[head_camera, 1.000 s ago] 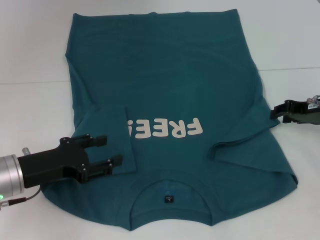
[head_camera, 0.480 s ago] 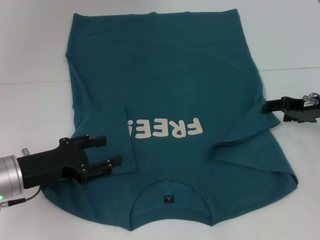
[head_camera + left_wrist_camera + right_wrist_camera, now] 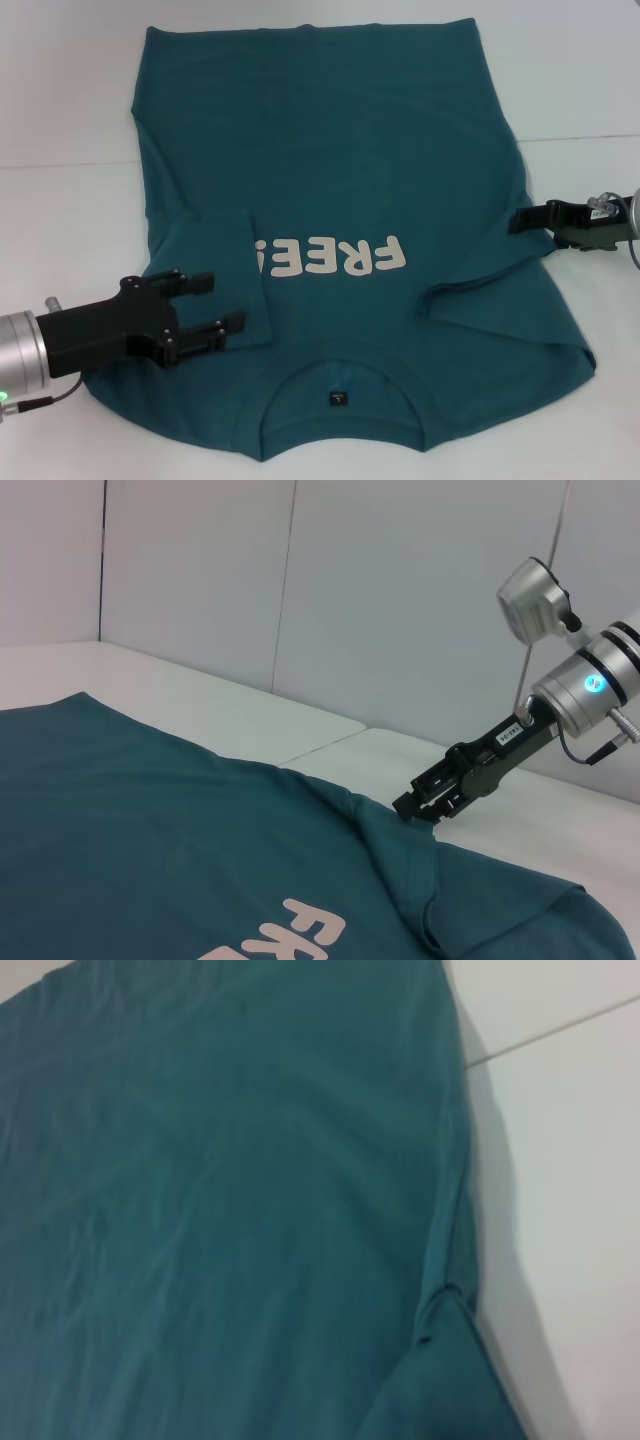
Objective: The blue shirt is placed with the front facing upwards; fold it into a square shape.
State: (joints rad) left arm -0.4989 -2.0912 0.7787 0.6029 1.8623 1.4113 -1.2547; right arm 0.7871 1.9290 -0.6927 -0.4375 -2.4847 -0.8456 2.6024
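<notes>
The dark teal-blue short-sleeved cotton shirt (image 3: 340, 200) lies flat and face up on the white table (image 3: 60, 100), its collar at the near edge and its hem at the far edge, so its long axis runs near to far. Both sleeves are already folded in over the body, the left one partly covering the cream lettering (image 3: 330, 257). The black left gripper (image 3: 208, 305) hovers over the near-left shoulder area beside the folded sleeve, fingers spread with nothing between them. The black right gripper (image 3: 520, 220) is at the shirt's right side edge, about level with the lettering, pointing inward toward the cloth; its fingers are apart, but how wide their spread is cannot be told. The right side edge lies directly ahead of that gripper, so the right arm looks best placed for a grasp there.
</notes>
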